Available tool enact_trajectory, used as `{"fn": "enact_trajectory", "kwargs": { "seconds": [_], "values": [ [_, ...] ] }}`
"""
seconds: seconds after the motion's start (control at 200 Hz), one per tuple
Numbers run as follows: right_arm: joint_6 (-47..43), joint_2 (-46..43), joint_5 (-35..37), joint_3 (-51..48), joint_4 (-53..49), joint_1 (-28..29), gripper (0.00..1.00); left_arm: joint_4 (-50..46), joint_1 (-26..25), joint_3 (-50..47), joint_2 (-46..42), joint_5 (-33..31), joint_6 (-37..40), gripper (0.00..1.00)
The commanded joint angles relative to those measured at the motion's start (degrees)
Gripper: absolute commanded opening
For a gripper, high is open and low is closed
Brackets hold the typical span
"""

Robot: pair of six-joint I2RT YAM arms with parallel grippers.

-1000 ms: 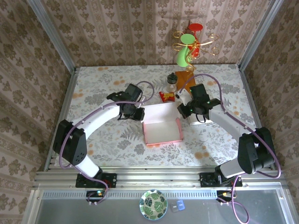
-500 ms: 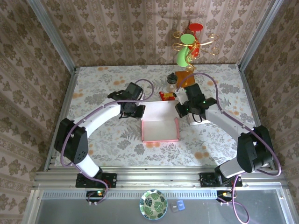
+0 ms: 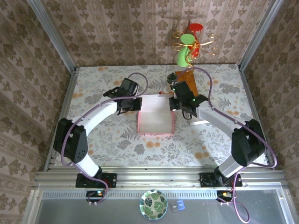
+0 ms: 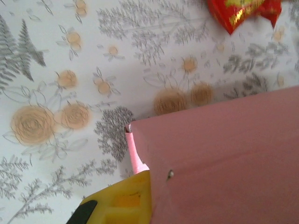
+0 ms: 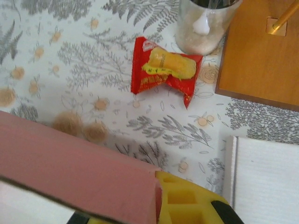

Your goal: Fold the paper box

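Paper box (image 3: pixel 155 122) pink outside, white inside; table (image 3: pixel 103 135) floral grey-orange; snack packet (image 5: pixel 161 70) red-yellow.

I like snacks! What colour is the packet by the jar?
The packet is red and yellow; right wrist view.

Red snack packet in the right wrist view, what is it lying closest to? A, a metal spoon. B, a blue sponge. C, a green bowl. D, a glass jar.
D: the red snack packet lies on the floral tablecloth just below and left of the glass jar, with the wooden base to its right.
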Motion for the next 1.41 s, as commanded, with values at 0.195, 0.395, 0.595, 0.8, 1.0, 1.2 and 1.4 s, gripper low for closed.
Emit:
{"fn": "enact_trajectory", "kwargs": {
  "seconds": [0.195,0.395,0.595,0.8,1.0,1.2,1.4],
  "values": [
    [11.3,3.5,2.9,-1.1,17.1,1.6,0.0,14.3,4.9,-5.0,-1.2,6.6,-0.4,0.0],
    [14.8,2.9,3.7,-8.4,31.0,2.8,0.0,23.9,7.4,-13.5,-4.4,11.1,-0.6,0.0],
    [11.5,1.1,6.6,-17.2,44.0,5.8,0.0,36.0,7.5,-23.7,-8.6,13.4,-1.1,0.0],
    [5.8,0.0,10.9,-25.9,57.4,9.3,0.0,44.4,7.4,-32.0,-12.2,14.1,-2.1,0.0],
    [2.2,-0.1,14.8,-30.5,60.2,12.1,0.0,52.3,6.8,-40.0,-13.6,13.8,-4.2,0.0],
    [2.0,-2.9,15.2,-30.0,53.0,13.5,0.15,56.5,6.2,-45.3,-16.0,11.5,-7.6,0.0],
    [4.0,-6.5,14.2,-29.3,44.8,14.3,0.3,55.0,5.7,-46.6,-17.4,9.1,-7.3,0.0]
  ]
}}
